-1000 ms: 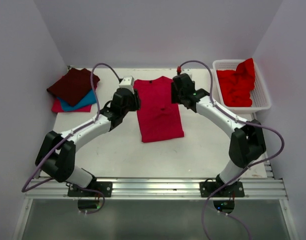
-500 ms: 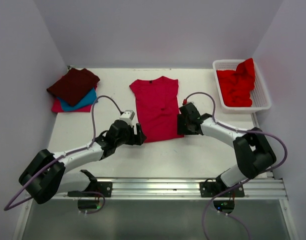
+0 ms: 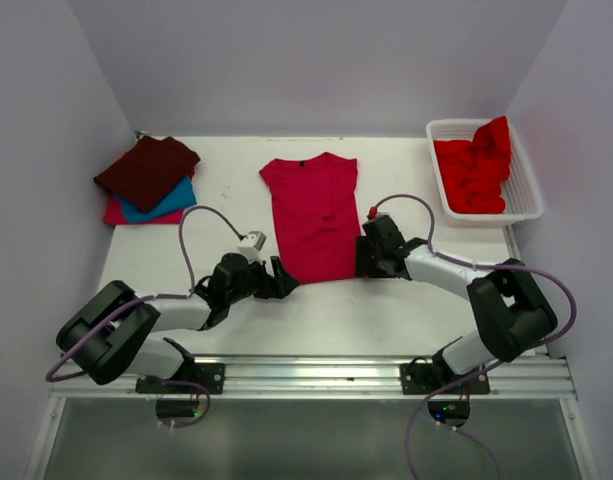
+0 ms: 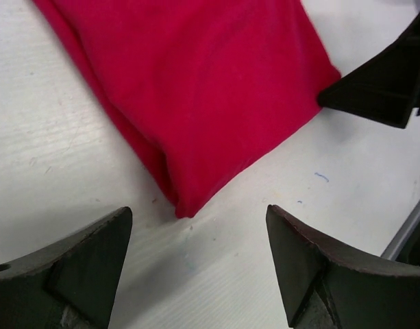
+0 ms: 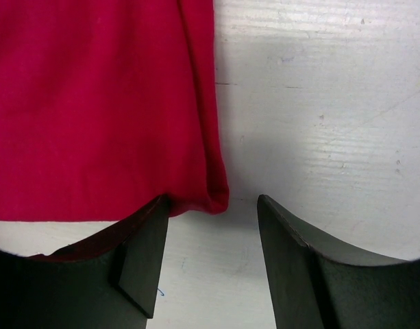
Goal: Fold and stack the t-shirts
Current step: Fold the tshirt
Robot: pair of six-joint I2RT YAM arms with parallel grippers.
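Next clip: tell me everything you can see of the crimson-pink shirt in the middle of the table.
The shirt is plain crimson-pink soft cloth, lying flat on the white table, its short sleeves spread out at the top. The neckline, with a dark tag, points to the far wall; the hem is nearest the arms. Mild creases run along it. The left hand and right hand sit open at its two near corners, neither closed on it.

The left gripper (image 4: pixel 197 229) sits low over the white table (image 4: pixel 52 164) with its dark fingers spread wide, a folded corner of the crimson shirt (image 4: pixel 196 89) pointing into the gap between them, while the right gripper's finger (image 4: pixel 377 82) meets the shirt's other near corner.
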